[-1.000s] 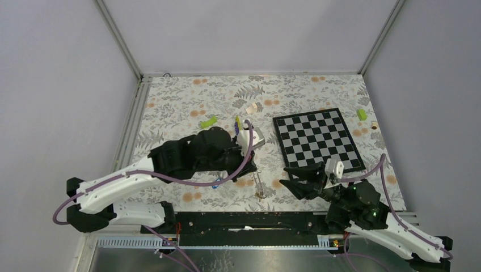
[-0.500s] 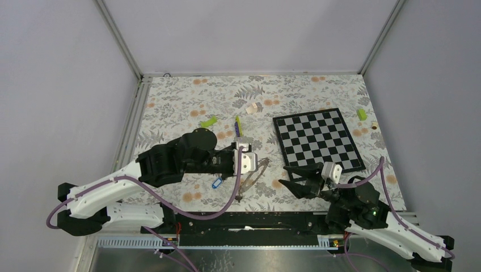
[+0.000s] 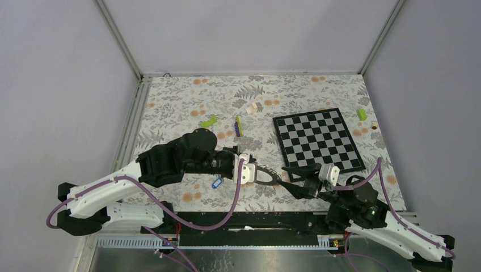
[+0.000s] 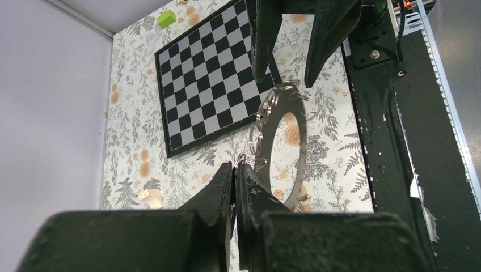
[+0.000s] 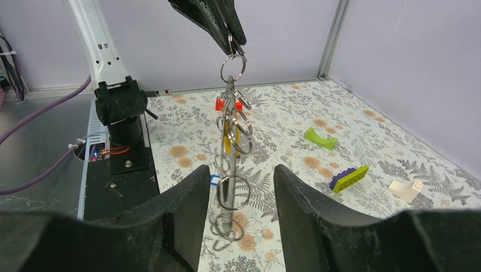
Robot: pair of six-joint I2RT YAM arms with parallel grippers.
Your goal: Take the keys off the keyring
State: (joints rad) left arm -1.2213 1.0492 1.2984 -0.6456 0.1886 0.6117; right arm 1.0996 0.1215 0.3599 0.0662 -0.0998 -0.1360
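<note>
The left end effector (image 4: 233,170), clamped thinly on the keyring (image 4: 301,148) hanging above the worktop (image 3: 187,107) at the top view's lower centre, may lose it if the right end effector (image 5: 235,192), jaws apart around it, closes off-centre and tugs the keys (image 5: 228,139).

At the top, the left tool (image 5: 232,35) is pinched tight on the upper end of the keyring (image 5: 227,164), which hangs edge-on, strung with small rings. A yellow key (image 5: 228,141) shows against it. Below, the right tool (image 5: 240,175) stands spread wide, one finger on either side of the hoop, clear of it. On the floral table (image 5: 283,130) lie a lime-green block (image 5: 319,137) and a purple-and-lime stick (image 5: 350,178).
</note>
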